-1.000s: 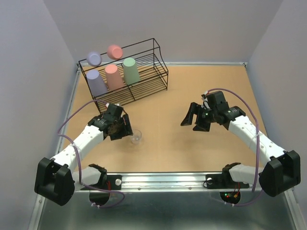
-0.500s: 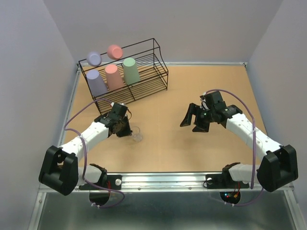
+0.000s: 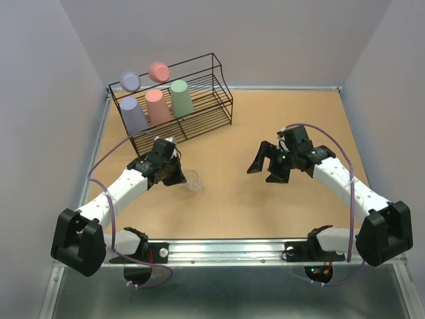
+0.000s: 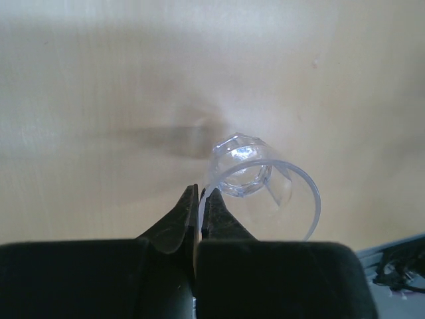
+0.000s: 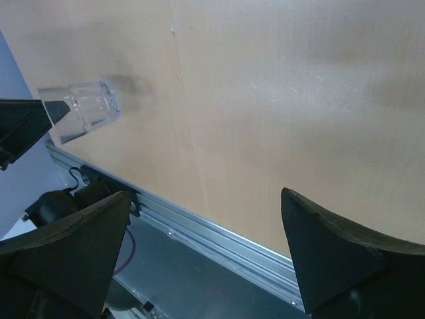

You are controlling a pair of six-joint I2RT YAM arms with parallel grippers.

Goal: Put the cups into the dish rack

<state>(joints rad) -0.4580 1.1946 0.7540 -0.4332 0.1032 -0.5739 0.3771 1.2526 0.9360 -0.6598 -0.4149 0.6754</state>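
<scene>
left gripper (image 4: 198, 194) pinches clear cup (image 4: 247, 171) rim, seen wrist-side and from the top.

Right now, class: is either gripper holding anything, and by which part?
The left gripper pinches the small clear cup by its rim, with the thin wall caught between the two fingers. The right gripper is open and holds nothing.

— Where does the top view sit?
— High over the near edge, facing far and down. Left wrist looks down, close on the cup (image 4: 255, 189); right wrist looks left, sharing it.
</scene>
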